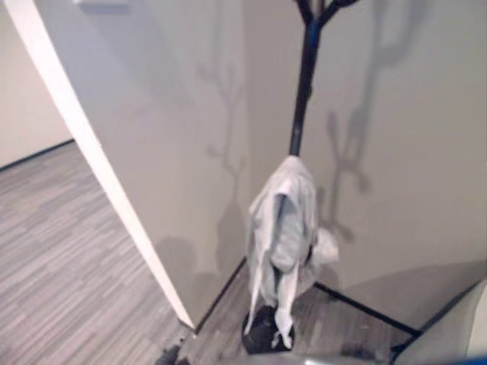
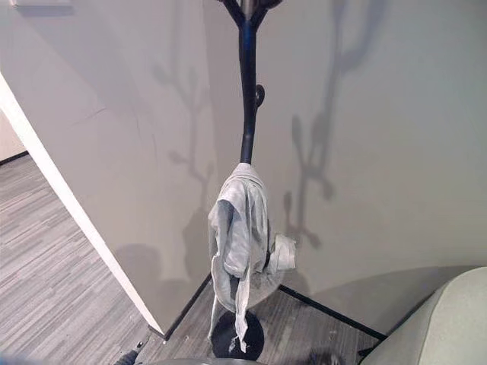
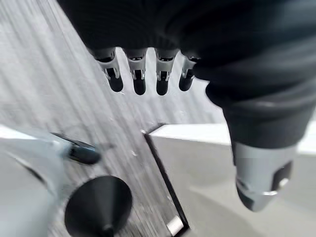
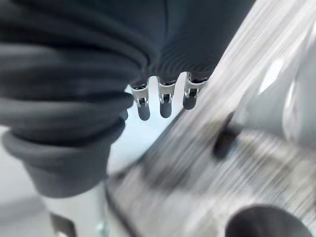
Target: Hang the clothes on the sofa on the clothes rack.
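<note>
One pale grey garment (image 1: 283,228) hangs on the black clothes rack (image 1: 306,76) in the left eye view, draped around the pole low down, its loose ends trailing to the round base (image 1: 260,334) in the corner of two beige walls (image 1: 167,114). From the right eye, the same cloth hangs against the pole, with the sofa's (image 2: 449,327) grey edge at lower right. Looking along the left wrist, the left hand (image 3: 148,74) hangs above the striped floor (image 3: 59,89), fingers straight and apart, holding nothing. Along the right wrist, the right hand (image 4: 163,98) likewise hangs empty, fingers relaxed.
</note>
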Controlling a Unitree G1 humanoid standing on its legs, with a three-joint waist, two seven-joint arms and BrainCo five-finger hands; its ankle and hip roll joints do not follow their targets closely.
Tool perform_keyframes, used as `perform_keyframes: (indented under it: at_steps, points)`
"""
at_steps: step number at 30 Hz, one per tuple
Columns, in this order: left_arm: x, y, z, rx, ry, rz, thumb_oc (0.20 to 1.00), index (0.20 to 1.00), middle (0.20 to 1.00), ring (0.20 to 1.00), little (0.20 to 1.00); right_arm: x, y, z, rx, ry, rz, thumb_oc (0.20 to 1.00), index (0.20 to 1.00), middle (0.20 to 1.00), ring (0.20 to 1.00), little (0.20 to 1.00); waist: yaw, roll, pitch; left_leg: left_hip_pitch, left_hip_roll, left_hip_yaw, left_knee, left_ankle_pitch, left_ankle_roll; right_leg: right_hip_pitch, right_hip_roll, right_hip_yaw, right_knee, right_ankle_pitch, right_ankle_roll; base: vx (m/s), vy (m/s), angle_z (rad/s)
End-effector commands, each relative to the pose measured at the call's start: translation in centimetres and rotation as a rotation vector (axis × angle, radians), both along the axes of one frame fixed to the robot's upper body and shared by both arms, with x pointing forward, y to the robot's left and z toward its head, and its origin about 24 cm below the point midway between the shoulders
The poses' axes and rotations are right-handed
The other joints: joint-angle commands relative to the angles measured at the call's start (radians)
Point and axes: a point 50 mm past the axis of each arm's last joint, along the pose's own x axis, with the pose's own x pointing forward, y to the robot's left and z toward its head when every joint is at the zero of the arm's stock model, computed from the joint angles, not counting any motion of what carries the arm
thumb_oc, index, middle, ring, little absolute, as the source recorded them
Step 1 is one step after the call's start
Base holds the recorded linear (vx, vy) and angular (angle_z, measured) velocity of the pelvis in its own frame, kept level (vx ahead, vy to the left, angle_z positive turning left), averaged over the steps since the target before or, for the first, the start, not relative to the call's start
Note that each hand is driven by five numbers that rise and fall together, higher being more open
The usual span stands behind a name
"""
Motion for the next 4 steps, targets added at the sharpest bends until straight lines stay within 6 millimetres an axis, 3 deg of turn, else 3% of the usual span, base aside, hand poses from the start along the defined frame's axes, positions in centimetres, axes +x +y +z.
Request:
perform_keyframes:
  at_steps: [1,4]
  points:
    - [2.8,-1.1,0.1,-0.053,-0.062,-0.04,1.0,1.0,1.0,1.0,1.0,3.3,-0.4,0.4,0.001,-0.076,-0.051,1.0,1.0,1.0,1.0,1.0,0.021,-0.006,0.048,0.125,0.023,-0.029,0.008,-0.116,0.024,-0.003,-0.056,-0.057,0.027,0.049,0.067,0.03,0.02,0.15]
    - [3.7,-2.3,0.1,-0.088,-0.098,-0.124,1.0,1.0,1.0,1.0,1.0,3.3,-0.9,0.6,-0.002,-0.052,-0.13,1.0,1.0,1.0,1.0,1.0,0.014,0.003,0.051,0.119,0.026,-0.044,0.008,-0.115,0.022,-0.004,-0.051,-0.063,0.027,0.046,0.065,0.0,0.003,-0.04]
